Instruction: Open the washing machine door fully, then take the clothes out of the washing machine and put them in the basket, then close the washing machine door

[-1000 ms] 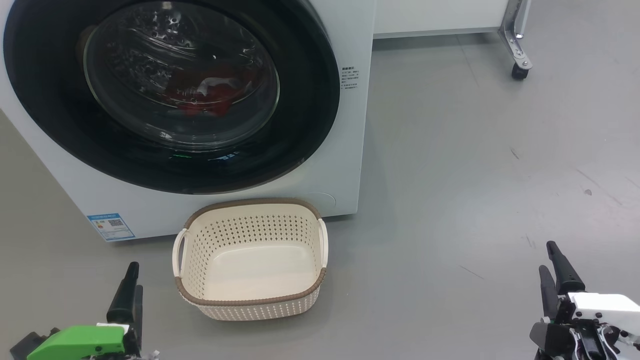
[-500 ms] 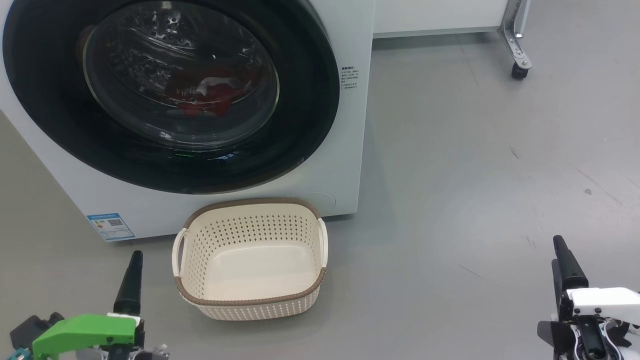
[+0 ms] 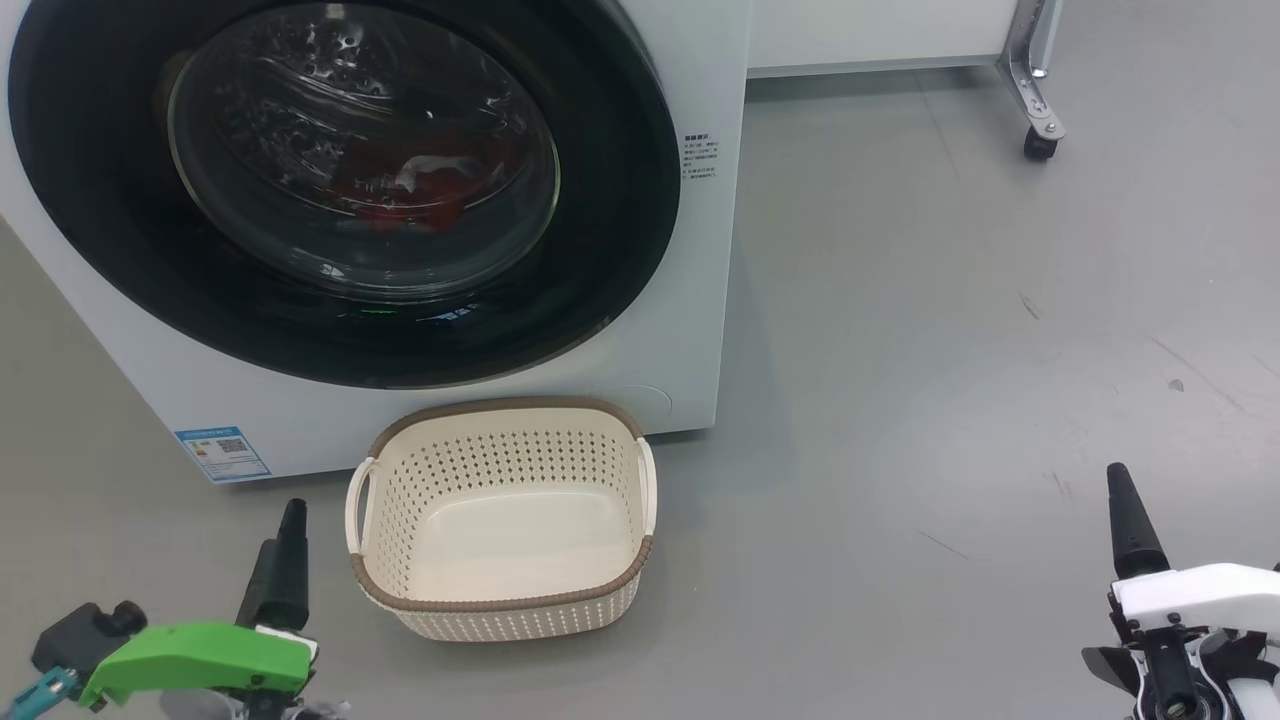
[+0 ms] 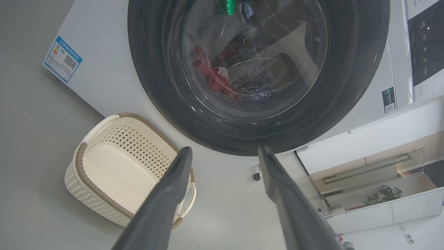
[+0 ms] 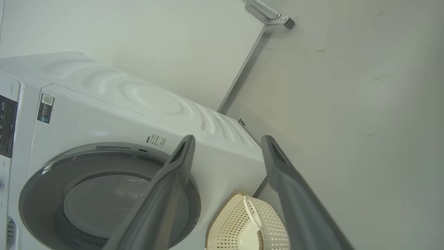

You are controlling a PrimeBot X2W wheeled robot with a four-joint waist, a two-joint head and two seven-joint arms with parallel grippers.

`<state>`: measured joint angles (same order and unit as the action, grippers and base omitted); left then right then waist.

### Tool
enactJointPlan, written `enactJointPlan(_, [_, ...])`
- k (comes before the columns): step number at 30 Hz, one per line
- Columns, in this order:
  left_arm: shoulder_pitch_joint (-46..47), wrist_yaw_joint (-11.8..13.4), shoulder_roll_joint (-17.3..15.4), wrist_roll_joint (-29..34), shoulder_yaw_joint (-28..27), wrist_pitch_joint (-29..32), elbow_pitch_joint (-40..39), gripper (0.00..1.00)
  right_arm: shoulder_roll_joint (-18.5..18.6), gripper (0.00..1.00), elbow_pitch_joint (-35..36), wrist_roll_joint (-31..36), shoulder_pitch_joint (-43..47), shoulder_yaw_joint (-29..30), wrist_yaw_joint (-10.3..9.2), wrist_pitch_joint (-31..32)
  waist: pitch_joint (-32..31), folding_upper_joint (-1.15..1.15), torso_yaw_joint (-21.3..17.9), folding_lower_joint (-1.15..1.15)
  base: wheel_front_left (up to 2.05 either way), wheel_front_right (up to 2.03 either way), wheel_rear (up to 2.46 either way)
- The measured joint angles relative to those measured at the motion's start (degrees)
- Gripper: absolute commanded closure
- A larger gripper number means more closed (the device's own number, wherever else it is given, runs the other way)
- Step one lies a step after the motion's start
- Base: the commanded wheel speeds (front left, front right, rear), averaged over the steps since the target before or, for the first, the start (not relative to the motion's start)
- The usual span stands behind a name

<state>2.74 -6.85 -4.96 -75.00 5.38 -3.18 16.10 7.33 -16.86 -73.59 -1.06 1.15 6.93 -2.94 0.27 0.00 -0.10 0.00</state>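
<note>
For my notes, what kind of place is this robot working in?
Likely a lab or showroom laundry mock-up: a washer on bare grey floor, a basket before it, a metal frame on casters behind.

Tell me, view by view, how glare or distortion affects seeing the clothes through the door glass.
Head view: reflections streak the washing machine door, but the red clothes show dimly through. Left wrist view: clearer glass, clothes plain; wide-angle lens curves the scene. Right wrist view: the glass reads flat grey, hiding the clothes.
</note>
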Motion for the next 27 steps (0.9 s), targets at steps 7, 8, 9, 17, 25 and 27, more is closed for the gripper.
enactJointPlan(7, [0.7,0.1,-0.7,7.9,0.8,-1.2,0.4,0.0,1.4,0.0,-0.4,7.4,-0.5,-1.9,-0.64,-1.5,-0.1,0.0,0.0,0.0,0.0,0.0,0.0])
enactJointPlan(8, [0.8,0.2,-0.8,9.4,0.8,-1.5,0.3,0.0,1.7,0.0,-0.5,8.4,-0.7,-2.1,-1.15,-1.8,-0.1,0.0,0.0,0.0,0.0,0.0,0.0])
enactJointPlan(9, [0.9,0.4,-0.9,10.2,0.7,-1.7,0.2,0.0,1.9,0.0,-0.5,9.7,-0.9,-2.5,-1.56,-1.9,-0.1,0.0,0.0,0.0,0.0,0.0,0.0])
enactJointPlan(17, [1.0,1.6,-1.3,20.3,2.6,-3.0,-0.2,0.0,3.1,0.0,-0.9,18.6,-1.0,-5.3,-3.14,-3.5,-0.2,0.0,0.1,0.0,0.0,0.0,0.0])
enactJointPlan(25, [1.1,3.7,-1.4,29.0,4.6,-4.8,0.0,0.0,3.7,0.0,-1.0,27.4,-1.4,-7.7,-5.5,-5.0,-0.2,0.0,0.1,0.0,0.0,0.0,0.0])
enactJointPlan(27, [1.1,4.2,-1.4,31.1,4.9,-5.2,0.2,0.0,3.8,0.0,-1.1,29.2,-1.5,-8.4,-5.67,-5.4,-0.2,0.0,0.2,0.0,0.0,0.0,0.0])
